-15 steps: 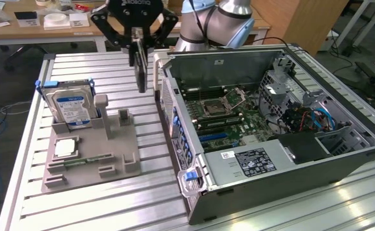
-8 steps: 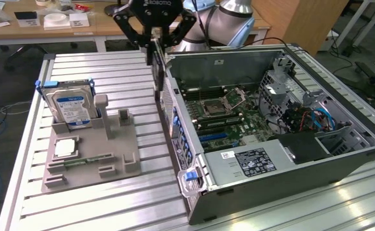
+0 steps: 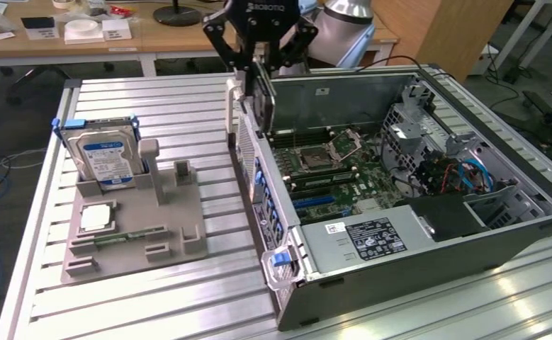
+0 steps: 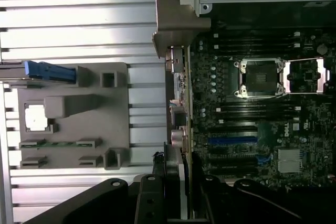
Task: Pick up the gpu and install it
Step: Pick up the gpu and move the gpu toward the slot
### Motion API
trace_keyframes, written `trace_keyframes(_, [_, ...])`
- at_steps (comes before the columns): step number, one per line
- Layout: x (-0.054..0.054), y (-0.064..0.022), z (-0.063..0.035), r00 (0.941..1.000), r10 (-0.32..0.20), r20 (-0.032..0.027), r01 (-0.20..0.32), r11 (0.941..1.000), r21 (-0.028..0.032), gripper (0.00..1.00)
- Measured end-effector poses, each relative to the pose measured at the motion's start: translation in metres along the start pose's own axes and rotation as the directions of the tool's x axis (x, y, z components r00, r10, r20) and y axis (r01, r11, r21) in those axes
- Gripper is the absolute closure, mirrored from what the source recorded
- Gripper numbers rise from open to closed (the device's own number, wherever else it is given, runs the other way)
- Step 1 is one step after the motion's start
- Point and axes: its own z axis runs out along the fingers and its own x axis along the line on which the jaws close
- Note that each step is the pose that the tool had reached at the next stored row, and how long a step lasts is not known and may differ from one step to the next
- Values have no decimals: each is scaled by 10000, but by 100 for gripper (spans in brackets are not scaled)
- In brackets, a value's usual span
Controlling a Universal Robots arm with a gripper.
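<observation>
My gripper point(image 3: 259, 65) is shut on the gpu point(image 3: 261, 106), which hangs on edge with its silver end bracket point(image 3: 232, 106) towards the exterior view's left. The card sits just above the rear wall of the open computer case point(image 3: 427, 241), over the motherboard point(image 3: 325, 157). In the wrist view the gpu point(image 4: 179, 124) shows edge-on between my fingers point(image 4: 152, 195), its bracket point(image 4: 176, 22) at the far end, along the motherboard's rear edge. The blue expansion slots point(image 4: 231, 141) lie beside it.
A grey holder point(image 3: 134, 227) on the slatted table point(image 3: 143, 312) carries a hard drive point(image 3: 105, 159), a processor point(image 3: 96, 218) and a memory stick point(image 3: 105, 242). Inside the case are a power supply point(image 3: 380, 237) and blue cables point(image 3: 470, 173). A desk with clutter stands behind.
</observation>
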Motion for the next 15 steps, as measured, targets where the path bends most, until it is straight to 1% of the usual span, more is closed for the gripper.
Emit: trace_keyframes(15, [-681, 34, 50, 10000, 1, 1, -1, 10000, 23, 71])
